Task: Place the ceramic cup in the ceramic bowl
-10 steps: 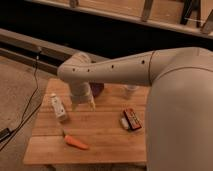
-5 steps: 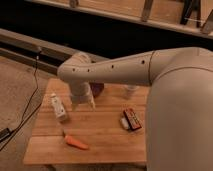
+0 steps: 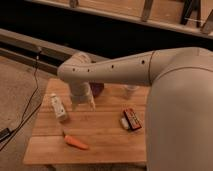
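The ceramic cup (image 3: 131, 91), small and pale, stands on the far right part of the wooden table (image 3: 100, 130). The ceramic bowl (image 3: 98, 89), dark brown-purple, sits to its left at the table's far middle, partly hidden behind my wrist. My gripper (image 3: 83, 105) points down over the table just left of and in front of the bowl, between the bowl and a white bottle. Its fingers (image 3: 92, 104) stand apart and hold nothing. It is well to the left of the cup.
A white labelled bottle (image 3: 59, 108) stands at the left. An orange carrot (image 3: 76, 142) lies near the front left. A dark snack packet (image 3: 132, 119) lies at the right. My large arm covers the table's right side. A cable runs on the floor at the left.
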